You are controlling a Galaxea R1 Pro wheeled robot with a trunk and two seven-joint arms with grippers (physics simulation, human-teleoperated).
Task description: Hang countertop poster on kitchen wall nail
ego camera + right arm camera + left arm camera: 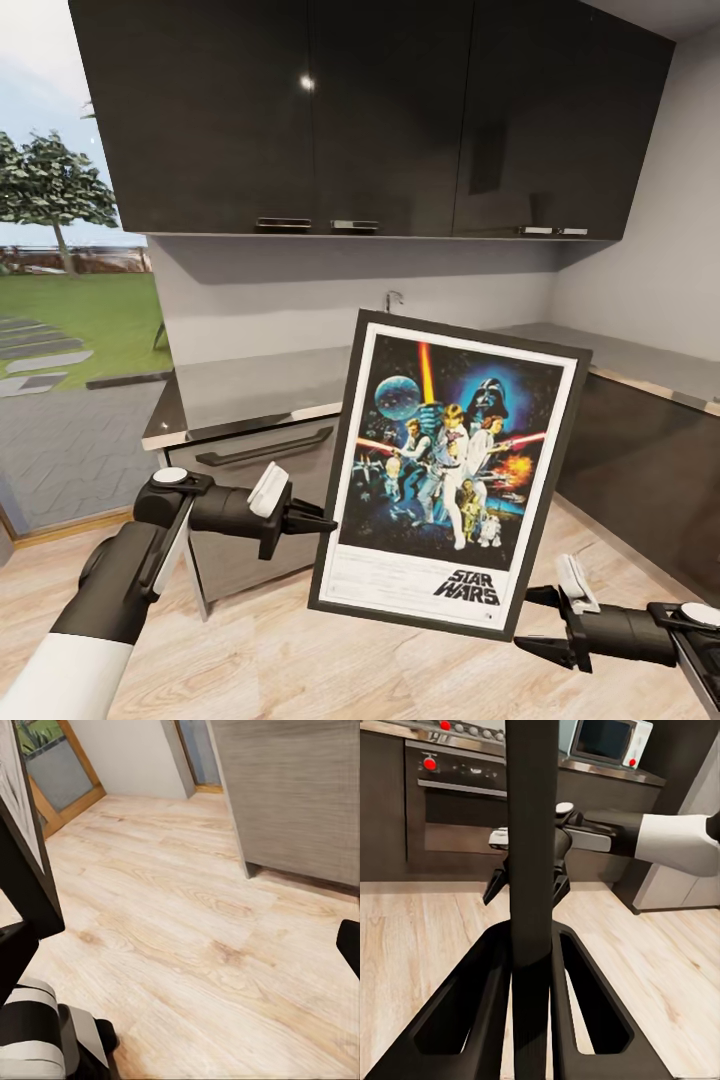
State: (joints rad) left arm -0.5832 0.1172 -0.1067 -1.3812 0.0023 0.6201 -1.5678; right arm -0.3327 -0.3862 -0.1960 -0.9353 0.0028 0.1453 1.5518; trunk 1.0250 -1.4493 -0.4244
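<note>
- In our head view the poster [447,470] hangs in mid-air, lifted clear of the bench [255,385], tilted slightly and facing us, in front of the bench's front edge and the dark cabinets below it
- Our left claw [320,522] is clamped on the poster's left edge; the left wrist view shows the dark frame edge [531,855] pinched upright between the two fingers [484,1005]
- Our right claw [540,622] sits just beside the poster's lower right corner, its fingers spread wide and holding nothing; in the right wrist view the frame corner [26,862] stands to one side over the wooden floor [195,937]
- We judge the pick-up done and the carrying step in hand: the poster is held by one arm alone
- No wall nail can be made out in these views, so the next move, as we read it, calls for turning toward the kitchen wall that carries the nails, keeping the poster upright and steady
- The one-sided hold could let the frame swing; bringing the right claw onto the frame may help before hanging
</note>
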